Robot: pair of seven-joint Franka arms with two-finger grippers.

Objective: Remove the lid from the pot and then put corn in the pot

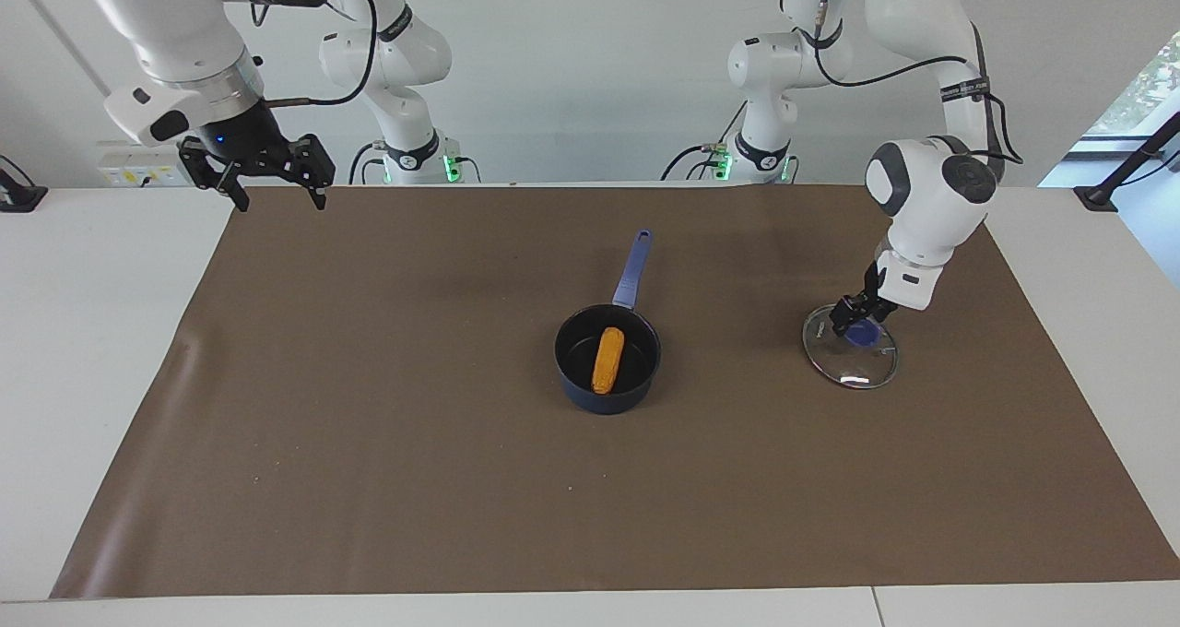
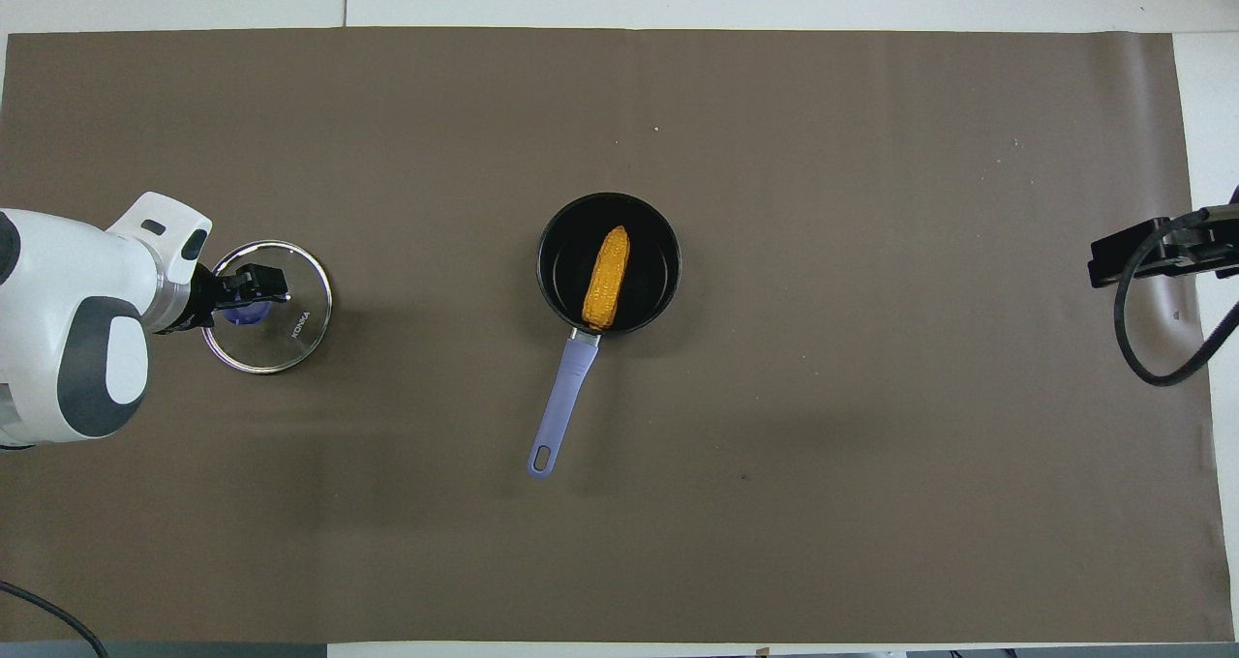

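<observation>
The pot stands on the middle of the brown mat, its blue handle pointing toward the robots. The corn lies inside it and also shows in the overhead view within the pot. The lid rests on the mat toward the left arm's end, about level with the pot. My left gripper is open just above the lid's blue knob. My right gripper is open and empty, raised over the mat's edge at the right arm's end, where it waits.
The brown mat covers most of the white table. Cables hang from both arms near their bases. Nothing else lies on the mat.
</observation>
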